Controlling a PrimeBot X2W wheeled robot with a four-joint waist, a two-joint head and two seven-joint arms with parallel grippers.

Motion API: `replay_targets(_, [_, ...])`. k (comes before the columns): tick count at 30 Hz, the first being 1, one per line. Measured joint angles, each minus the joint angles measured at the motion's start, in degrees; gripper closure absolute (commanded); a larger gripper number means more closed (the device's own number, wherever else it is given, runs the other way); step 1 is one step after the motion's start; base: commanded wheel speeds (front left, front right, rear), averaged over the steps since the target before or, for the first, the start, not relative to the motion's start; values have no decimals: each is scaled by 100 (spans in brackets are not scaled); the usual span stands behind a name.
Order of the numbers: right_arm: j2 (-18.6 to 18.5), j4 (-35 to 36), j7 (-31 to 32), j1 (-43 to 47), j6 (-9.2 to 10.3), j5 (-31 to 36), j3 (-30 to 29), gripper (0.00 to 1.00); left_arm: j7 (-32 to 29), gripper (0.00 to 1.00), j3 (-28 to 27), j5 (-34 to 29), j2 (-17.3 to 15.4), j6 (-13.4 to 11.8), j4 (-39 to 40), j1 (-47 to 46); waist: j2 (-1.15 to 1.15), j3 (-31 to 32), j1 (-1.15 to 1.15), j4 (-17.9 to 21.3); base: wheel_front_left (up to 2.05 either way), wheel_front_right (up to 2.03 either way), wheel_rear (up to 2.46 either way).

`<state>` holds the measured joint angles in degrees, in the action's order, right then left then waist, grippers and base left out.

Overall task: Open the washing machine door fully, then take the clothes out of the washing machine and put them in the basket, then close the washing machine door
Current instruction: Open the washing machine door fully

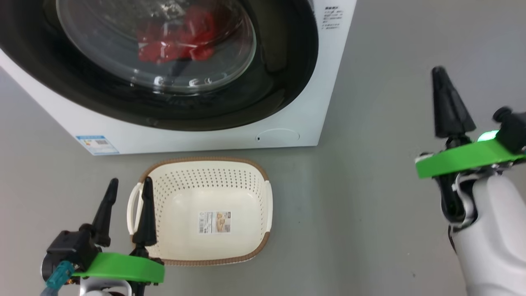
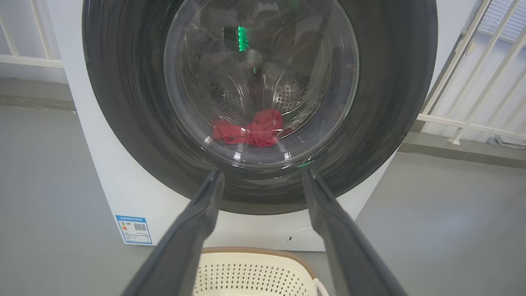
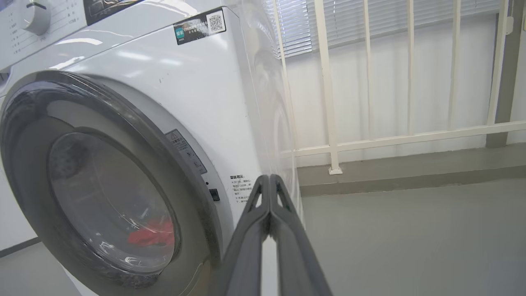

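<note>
Two end effectors before a shut washing machine (image 1: 312,119), with the basket (image 1: 205,162) on the floor (image 1: 370,205) in front.
Door (image 1: 287,61) closed against the white front; red clothes (image 1: 176,39) lying low in the drum, seen through the glass; basket just below the door, near the blue label (image 1: 96,144), with a sticker (image 1: 214,222) on its bottom; left end effector (image 1: 130,181) with fingers spread apart, holding nothing, by the basket's left handle; right end effector (image 1: 439,72) with fingers pressed together, holding nothing, well to the right of the machine.
</note>
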<state>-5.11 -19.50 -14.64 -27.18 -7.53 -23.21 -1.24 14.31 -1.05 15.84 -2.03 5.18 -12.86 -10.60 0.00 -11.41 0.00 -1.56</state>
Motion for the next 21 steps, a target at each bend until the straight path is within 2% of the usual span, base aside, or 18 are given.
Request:
replay_targets(6, [-235, -454, 73, -577, 0, -948, 152, 100, 0, 0, -8, 43, 2, 57, 29, -115, 0, -236, 0, -109, 0, 0, 0])
replay_targets(14, [-662, -794, 851, -1602, 0, -3003, 423, 100, 0, 0, 0, 160, 5, 142, 46, -380, 0, -601, 0, -237, 0, 0, 0])
replay_targets(21, [-966, -971, 1405, -2097, 0, -4053, 625, 100, 0, 0, 5, 192, 9, 188, 18, -522, 0, -826, 0, -390, 0, 0, 0])
